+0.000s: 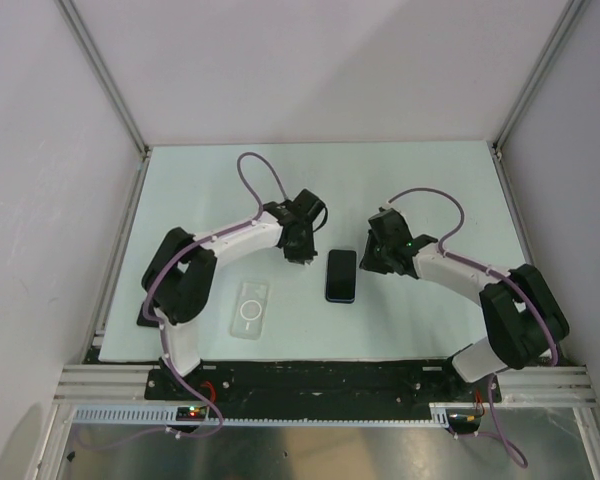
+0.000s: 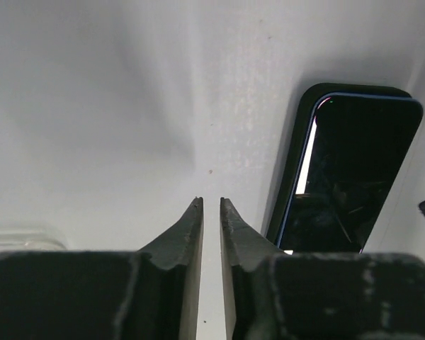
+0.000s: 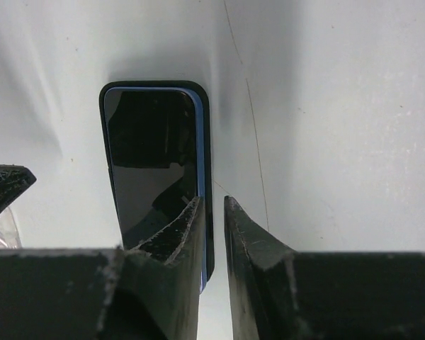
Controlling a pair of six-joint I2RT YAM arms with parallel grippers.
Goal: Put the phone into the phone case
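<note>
The black phone (image 1: 341,275) lies flat, screen up, on the pale table between my two grippers. The clear phone case (image 1: 250,309), with a white ring on it, lies empty to the phone's left, near the left arm. My left gripper (image 1: 302,255) hovers just left of the phone (image 2: 347,170); its fingers (image 2: 211,202) are drawn together to a narrow slit with nothing between them. My right gripper (image 1: 372,262) sits at the phone's right side. Its fingers (image 3: 211,200) are also nearly together and empty, the left one overlapping the phone's (image 3: 152,163) long edge.
The white mat (image 1: 430,190) is walled in by grey panels and aluminium rails (image 1: 110,90). A corner of the clear case (image 2: 21,237) shows at the left wrist view's lower left. The left arm's elbow (image 1: 180,275) rests beside the case.
</note>
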